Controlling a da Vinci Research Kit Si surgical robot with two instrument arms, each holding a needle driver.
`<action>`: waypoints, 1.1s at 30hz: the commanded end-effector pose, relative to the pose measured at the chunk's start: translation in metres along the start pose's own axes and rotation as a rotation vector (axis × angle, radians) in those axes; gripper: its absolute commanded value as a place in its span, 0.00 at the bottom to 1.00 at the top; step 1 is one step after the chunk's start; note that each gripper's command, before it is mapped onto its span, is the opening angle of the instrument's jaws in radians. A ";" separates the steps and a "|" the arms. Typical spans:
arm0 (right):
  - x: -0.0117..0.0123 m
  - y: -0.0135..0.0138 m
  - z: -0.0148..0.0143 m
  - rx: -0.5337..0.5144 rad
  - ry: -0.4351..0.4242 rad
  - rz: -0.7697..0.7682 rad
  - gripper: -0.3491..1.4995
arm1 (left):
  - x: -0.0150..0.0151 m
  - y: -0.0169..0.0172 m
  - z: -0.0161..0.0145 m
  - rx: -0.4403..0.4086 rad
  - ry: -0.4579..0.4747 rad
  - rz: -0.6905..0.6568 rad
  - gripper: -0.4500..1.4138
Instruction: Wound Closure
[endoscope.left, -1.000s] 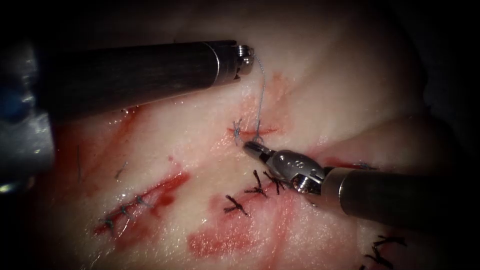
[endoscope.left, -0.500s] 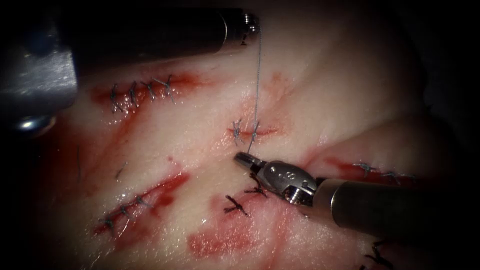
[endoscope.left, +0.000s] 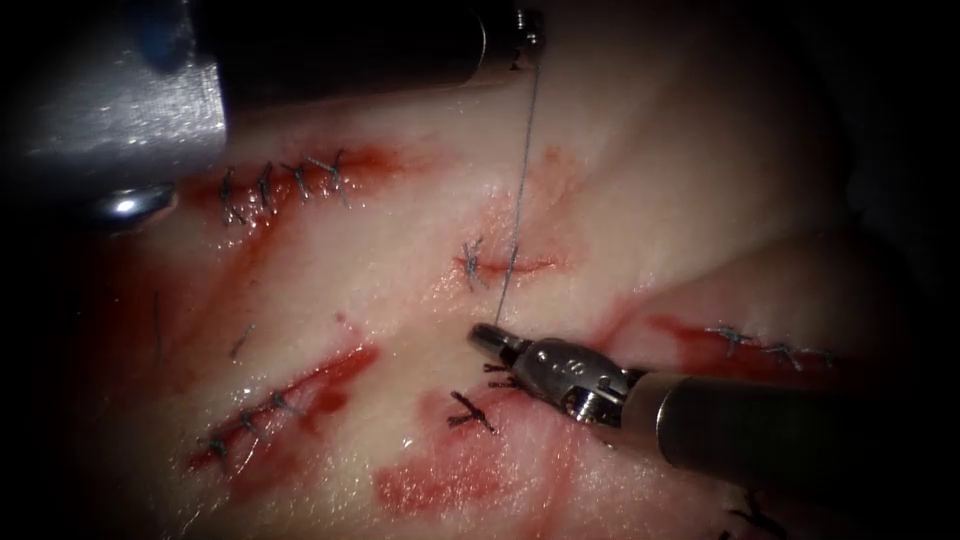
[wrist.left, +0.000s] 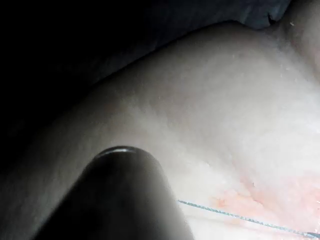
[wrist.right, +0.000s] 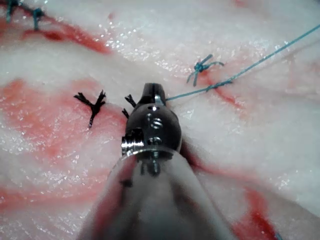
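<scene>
A short cut (endoscope.left: 528, 265) lies mid-tissue with one tied blue stitch (endoscope.left: 472, 262) at its left end. The blue thread (endoscope.left: 515, 200) runs straight and taut across the cut. Its upper end goes into my left tool (endoscope.left: 525, 25) at the top, which is shut on it. Its lower end sits in my right tool (endoscope.left: 487, 335), jaws shut on it just below the cut. The right wrist view has the right tool (wrist.right: 152, 90) gripping the thread (wrist.right: 250, 70) beside the tied stitch (wrist.right: 202, 67). Past the left shaft (wrist.left: 120, 200), the thread (wrist.left: 240, 216) crosses pale tissue.
Stitched cuts lie at the upper left (endoscope.left: 290, 180), lower left (endoscope.left: 270, 405) and right (endoscope.left: 760, 345). Black stitches (endoscope.left: 470, 410) sit under the right tool's wrist. Red fluid (endoscope.left: 440, 485) stains the tissue near the front. The left arm's bulky housing (endoscope.left: 110, 110) fills the upper left.
My left tool has moved up and to the right, drawing the thread straight and taut. The right tool has slid slightly down and left with its end of the thread.
</scene>
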 end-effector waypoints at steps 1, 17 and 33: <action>-0.0003 -0.0009 0.0009 0.017 -0.016 0.017 0.00 | 0.0007 -0.0005 0.0008 0.007 0.005 0.000 0.00; -0.0018 -0.0031 0.0023 0.150 -0.150 0.041 0.00 | 0.0005 -0.0009 0.0021 0.030 0.010 0.019 0.00; -0.0005 0.0011 0.0012 0.019 0.022 0.090 0.22 | -0.0036 0.0032 -0.0063 -0.065 -0.111 0.084 0.00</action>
